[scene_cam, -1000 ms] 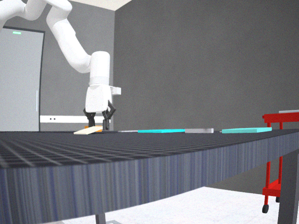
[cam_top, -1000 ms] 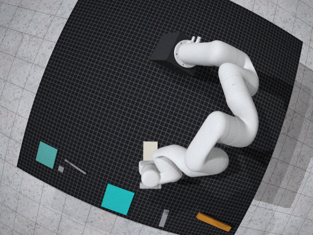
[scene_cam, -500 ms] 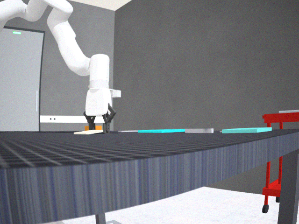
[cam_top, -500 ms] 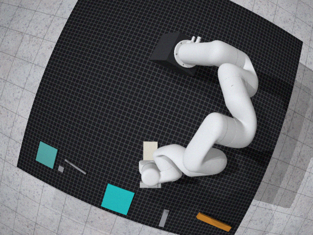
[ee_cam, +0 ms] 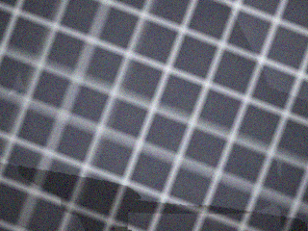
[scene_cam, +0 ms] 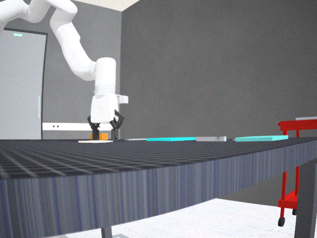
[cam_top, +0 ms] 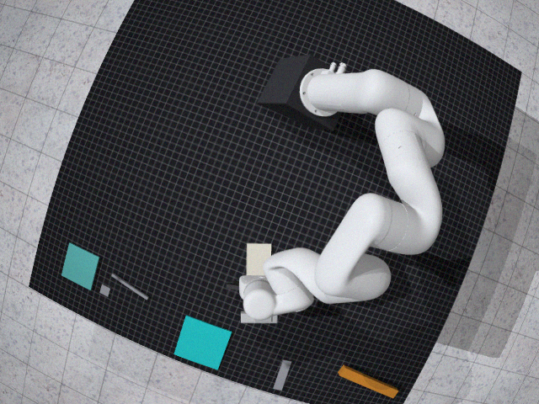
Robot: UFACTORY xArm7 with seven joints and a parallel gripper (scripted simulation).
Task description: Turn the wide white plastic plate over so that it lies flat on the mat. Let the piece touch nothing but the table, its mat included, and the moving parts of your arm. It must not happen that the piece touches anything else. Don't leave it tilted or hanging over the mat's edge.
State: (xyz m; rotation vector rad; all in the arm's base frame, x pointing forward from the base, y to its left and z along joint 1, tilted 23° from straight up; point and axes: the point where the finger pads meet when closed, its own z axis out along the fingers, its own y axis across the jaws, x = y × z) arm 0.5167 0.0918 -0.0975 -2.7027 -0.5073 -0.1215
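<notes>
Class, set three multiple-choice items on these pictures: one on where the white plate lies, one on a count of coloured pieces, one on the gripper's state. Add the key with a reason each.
1. Where does the white plate lie?
A. on the red cart
B. on the mat beside the gripper
C. on a teal slab

2. How many teal slabs are on the mat?
A. one
B. two
C. four

3. How does the gripper stand?
A. open, holding nothing
B. shut on the plate
C. shut on the orange bar

Key: 1 B, the exterior view shows the plate flat on the mat under the fingers. 2 B, one teal slab lies far left and another near the mat's edge. 3 A, the fingers are spread wide apart.
</notes>
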